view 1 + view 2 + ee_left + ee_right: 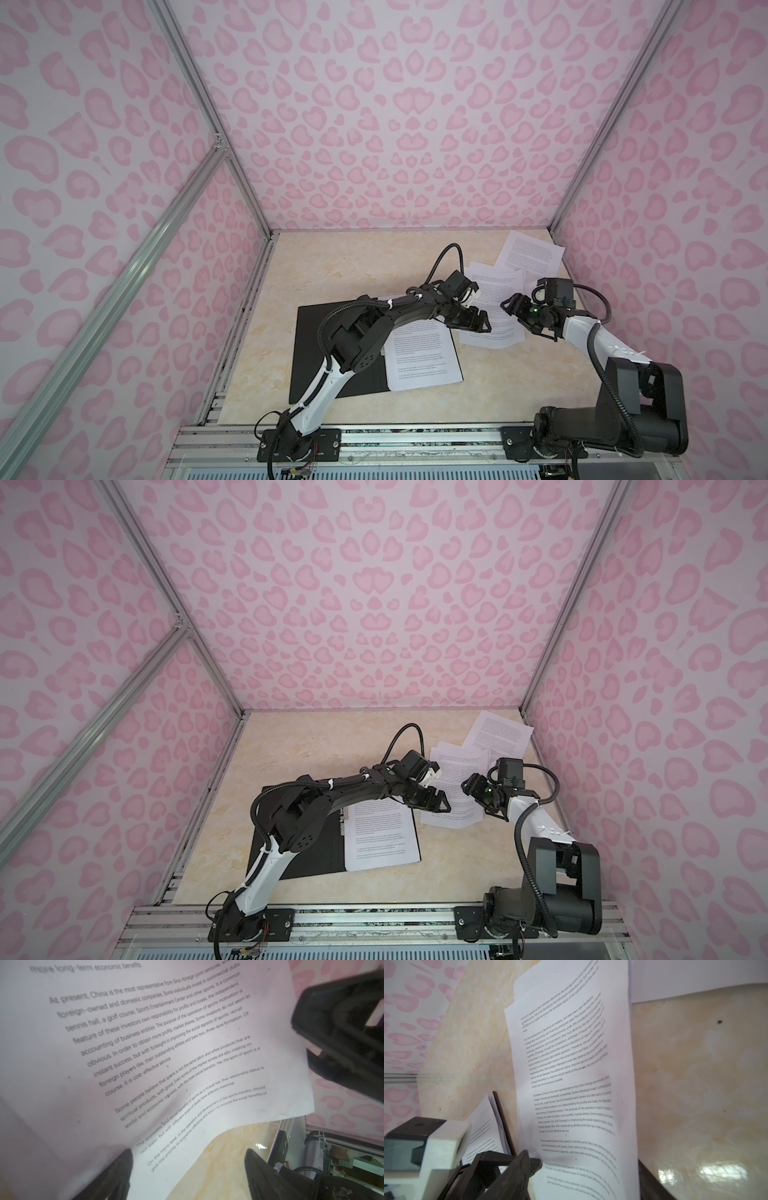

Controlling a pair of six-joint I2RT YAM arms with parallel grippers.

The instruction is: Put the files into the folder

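In both top views the folder (308, 345) lies open, several sheets (419, 359) on its right half. Right of the folder, my left gripper (484, 322) gapes wide, gripping nothing, over loose files (492, 291). Farther right, the right gripper (510, 308) stands parted, clamping nothing. Its wrist view shows a finger (523, 1165) at the paper's edge.

The walls (395, 124) carry pink leopard-like blotches on paler pink. The table (332, 270) is cream marble with tan veining. At eight o'clock the folder (307, 332) shows black. Toward one o'clock the files (528, 253) are white with black text. The arms (320, 386) are black and white.
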